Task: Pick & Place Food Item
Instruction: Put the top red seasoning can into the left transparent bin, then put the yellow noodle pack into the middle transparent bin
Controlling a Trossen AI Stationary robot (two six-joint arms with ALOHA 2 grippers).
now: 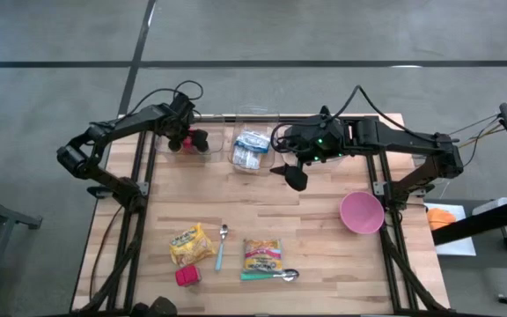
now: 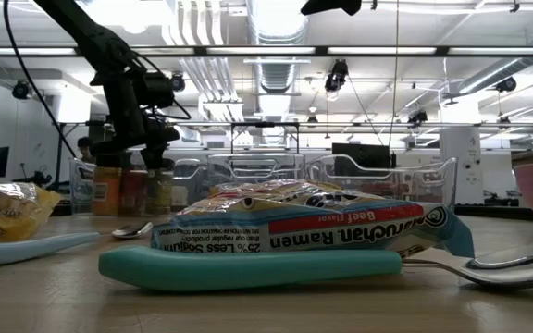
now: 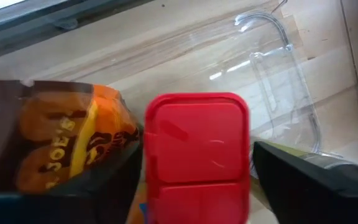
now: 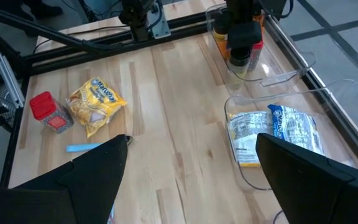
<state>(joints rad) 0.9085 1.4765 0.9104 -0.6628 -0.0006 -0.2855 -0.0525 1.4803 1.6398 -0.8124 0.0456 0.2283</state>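
Observation:
A jar with a red lid (image 3: 197, 146) stands in a clear container (image 3: 284, 81) at the table's far left, next to an orange and brown snack bag (image 3: 61, 143). My left gripper (image 1: 192, 139) points steeply down over the jar. It is open, with one finger (image 3: 316, 186) on each side of the lid. A second clear container (image 1: 255, 132) at the far middle holds a blue and white packet (image 1: 250, 150). My right gripper (image 1: 293, 176) hangs open high above the table's middle, holding nothing.
On the near half lie a yellow noodle packet (image 1: 190, 244), a metal spoon (image 1: 222, 246), another red-lidded jar (image 1: 187, 276), a ramen packet (image 1: 262, 254) and a teal-handled spoon (image 1: 267, 276). A pink bowl (image 1: 361, 213) stands at the right.

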